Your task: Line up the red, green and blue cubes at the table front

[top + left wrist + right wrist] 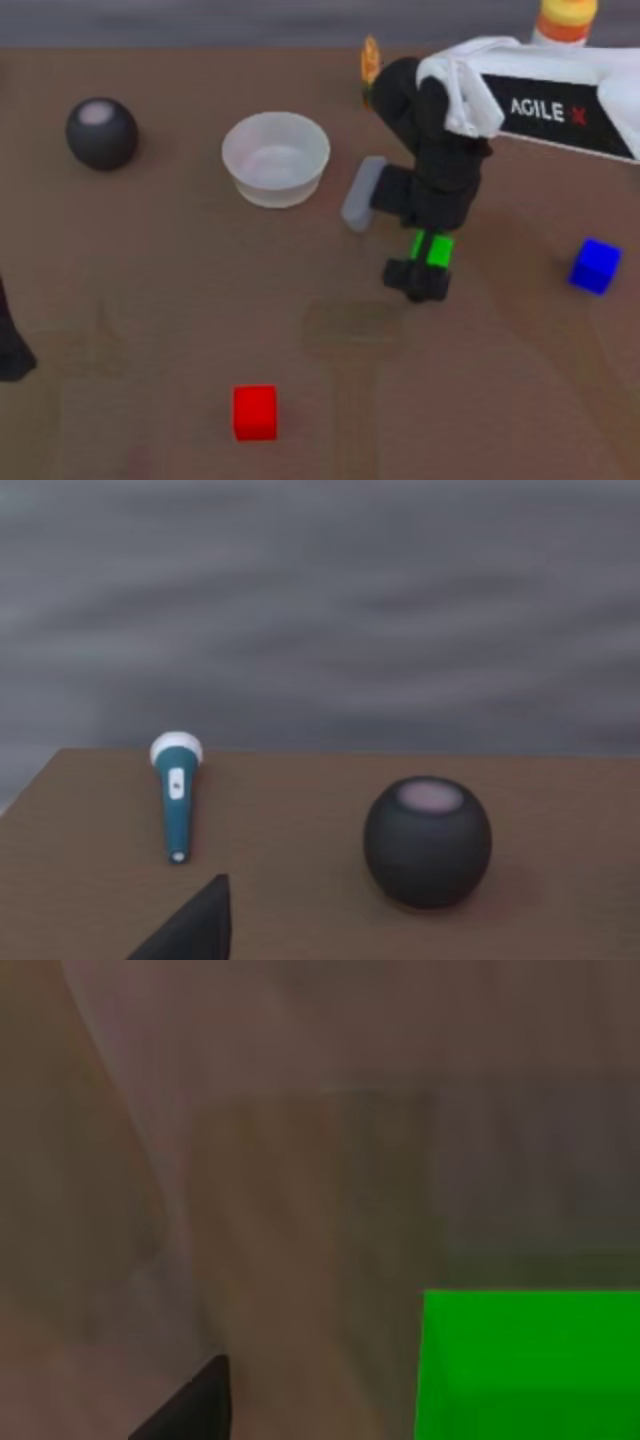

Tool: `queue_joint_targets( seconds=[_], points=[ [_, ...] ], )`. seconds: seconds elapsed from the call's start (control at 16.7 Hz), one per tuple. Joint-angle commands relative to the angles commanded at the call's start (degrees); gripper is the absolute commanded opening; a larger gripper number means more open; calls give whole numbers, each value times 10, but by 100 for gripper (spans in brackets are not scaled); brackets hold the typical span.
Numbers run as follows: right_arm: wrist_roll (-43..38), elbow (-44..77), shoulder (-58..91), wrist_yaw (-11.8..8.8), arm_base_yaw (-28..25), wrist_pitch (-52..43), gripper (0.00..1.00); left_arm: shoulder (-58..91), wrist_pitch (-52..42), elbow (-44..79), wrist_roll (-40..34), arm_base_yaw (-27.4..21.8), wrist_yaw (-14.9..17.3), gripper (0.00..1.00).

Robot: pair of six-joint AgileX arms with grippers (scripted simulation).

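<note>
The right gripper (pixel 420 272) was open at the green cube (pixel 432 248), which stood on the table (pixel 150 300) near its middle, right of the white bowl (pixel 276 158). The red cube (pixel 255 412) lay at the table front, left of centre; the blue cube (pixel 595 265) sat near the right edge. The left arm (pixel 12 345) was parked at the left edge; whether its fingers were open or closed could not be told.

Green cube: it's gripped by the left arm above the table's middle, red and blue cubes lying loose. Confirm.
Neither arm grips it. The top view shows the right gripper over the green cube but not holding it; the cube is on the table near its middle. The red cube and blue cube do lie loose.
</note>
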State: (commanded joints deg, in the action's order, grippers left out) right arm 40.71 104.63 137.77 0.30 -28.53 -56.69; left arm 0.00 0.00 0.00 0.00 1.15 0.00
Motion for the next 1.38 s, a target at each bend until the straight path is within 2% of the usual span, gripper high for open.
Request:
queue_joint_targets(
  seconds=[0.24,1.02,1.38],
  points=[
    [0,-4,3,0,0,5,100,0,0,0,0,0,0,100],
    [0,-4,3,0,0,5,2,0,0,0,0,0,0,100],
    [0,-4,3,0,0,5,0,0,0,0,0,0,0,100]
  ],
)
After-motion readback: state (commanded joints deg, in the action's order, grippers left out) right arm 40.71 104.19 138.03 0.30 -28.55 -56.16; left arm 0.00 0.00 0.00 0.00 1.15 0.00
